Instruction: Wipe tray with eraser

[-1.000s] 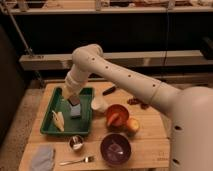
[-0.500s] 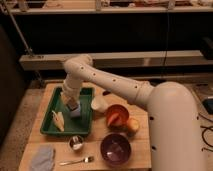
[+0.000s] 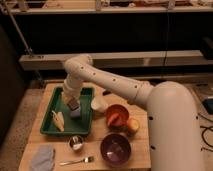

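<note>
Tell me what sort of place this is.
Probably a mock kitchen in a lab: a wooden table with a purple bowl and fork, long shelves behind. The gripper, shut and empty, is over the green tray.

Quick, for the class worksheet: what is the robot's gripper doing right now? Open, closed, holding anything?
Gripper: closed and empty, above the green tray.

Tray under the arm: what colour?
The tray is green, clearest in the camera view; the pincer sits over it, shut and empty.
</note>
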Controlling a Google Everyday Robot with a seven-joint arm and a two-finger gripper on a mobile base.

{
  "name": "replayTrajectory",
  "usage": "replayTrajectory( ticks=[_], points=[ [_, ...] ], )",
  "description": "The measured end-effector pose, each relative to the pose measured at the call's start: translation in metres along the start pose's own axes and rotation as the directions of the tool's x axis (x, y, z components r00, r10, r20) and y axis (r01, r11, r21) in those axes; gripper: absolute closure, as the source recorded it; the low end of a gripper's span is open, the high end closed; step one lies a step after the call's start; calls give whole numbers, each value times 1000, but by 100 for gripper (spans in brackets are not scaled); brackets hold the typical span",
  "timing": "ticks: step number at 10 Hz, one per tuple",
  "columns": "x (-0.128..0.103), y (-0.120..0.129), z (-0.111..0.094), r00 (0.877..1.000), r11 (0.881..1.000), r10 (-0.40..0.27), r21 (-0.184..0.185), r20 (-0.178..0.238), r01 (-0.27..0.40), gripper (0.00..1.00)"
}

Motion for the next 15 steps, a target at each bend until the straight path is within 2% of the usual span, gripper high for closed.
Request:
replayTrajectory(
  ticks=[1,2,5,7,9,13,15],
  points=[
    [-6,7,7,999,998,44,-41,29,-43,100],
    [-17,26,11,995,992,88,-95,49,-83,100],
    [-49,70,12,979,965,197,-188,60,-183,100],
    [-58,82,25,970,954,232,-211,66,-214,100],
    [-59,88,35,966,949,251,-216,69,-231,100],
    [-57,89,36,966,949,247,-220,71,-226,100],
    [-44,76,29,972,951,224,-236,74,-201,100]
  ],
)
